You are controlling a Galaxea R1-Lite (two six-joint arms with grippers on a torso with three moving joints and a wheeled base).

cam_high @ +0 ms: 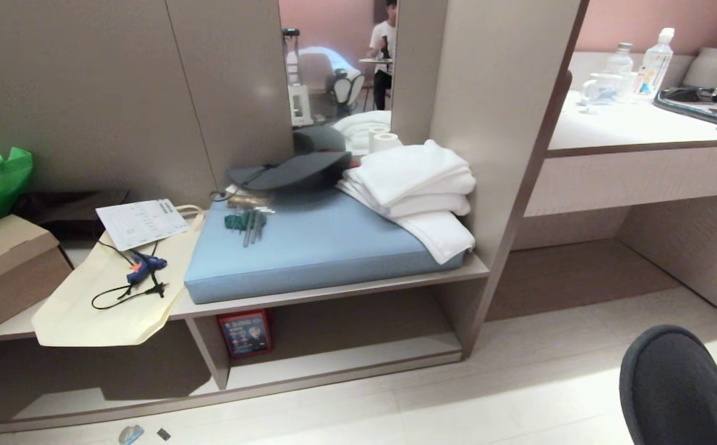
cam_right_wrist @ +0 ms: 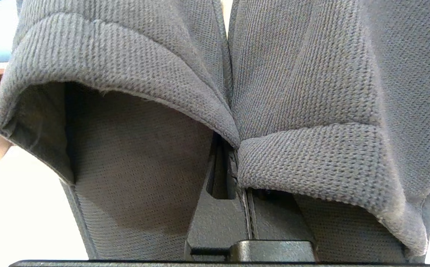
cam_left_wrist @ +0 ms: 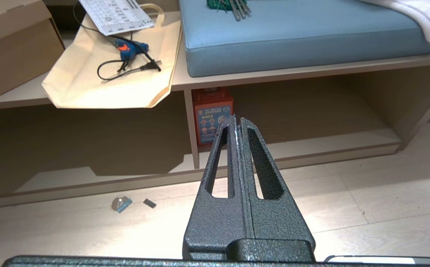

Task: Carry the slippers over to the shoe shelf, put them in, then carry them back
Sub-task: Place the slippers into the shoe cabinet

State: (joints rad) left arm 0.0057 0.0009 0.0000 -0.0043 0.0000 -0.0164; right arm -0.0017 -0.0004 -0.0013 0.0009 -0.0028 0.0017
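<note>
Slippers: the grey slippers (cam_right_wrist: 304, 111) hang side by side at the front of the right gripper, held above the floor, to the right of the shoe shelf and out from it.
Right gripper: the right gripper (cam_right_wrist: 233, 174) is pinched tight on the inner edges of both slippers.
Left gripper: the left gripper (cam_left_wrist: 238, 122) has its fingers pressed together with nothing between them. It points at the shoe shelf from above the floor.
Shoe shelf: the shoe shelf (cam_high: 358, 361) is the low open space under the blue cushion (cam_high: 321, 247).
Red box: a red box (cam_high: 245, 332) stands at the left end inside the shoe shelf.
Towels: white folded towels (cam_high: 420, 191) lie on the cushion, above the shoe shelf.
Glue gun: a blue glue gun (cam_high: 143, 267) lies on a cream bag (cam_high: 99, 303), up and left of the shoe shelf.
</note>
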